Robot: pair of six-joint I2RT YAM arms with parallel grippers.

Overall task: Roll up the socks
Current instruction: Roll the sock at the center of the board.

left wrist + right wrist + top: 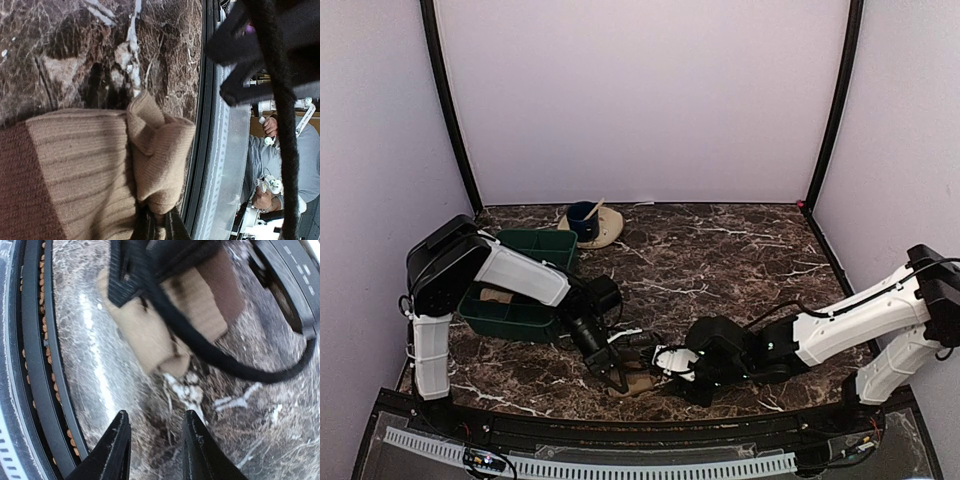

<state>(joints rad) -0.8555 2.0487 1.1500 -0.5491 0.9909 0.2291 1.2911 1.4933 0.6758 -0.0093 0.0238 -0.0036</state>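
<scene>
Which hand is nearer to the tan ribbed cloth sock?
Left. The left hand pinches the tan ribbed cloth sock; the right hand, open, is just short of it.

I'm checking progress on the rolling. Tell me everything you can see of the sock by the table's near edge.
The sock is tan ribbed knit with a dark red end patch. It lies on the marble table close to the near edge, its plain end folded over into a loose bunch, not a tight roll. The left gripper pinches that bunched end; the right gripper stands open, short of it.
</scene>
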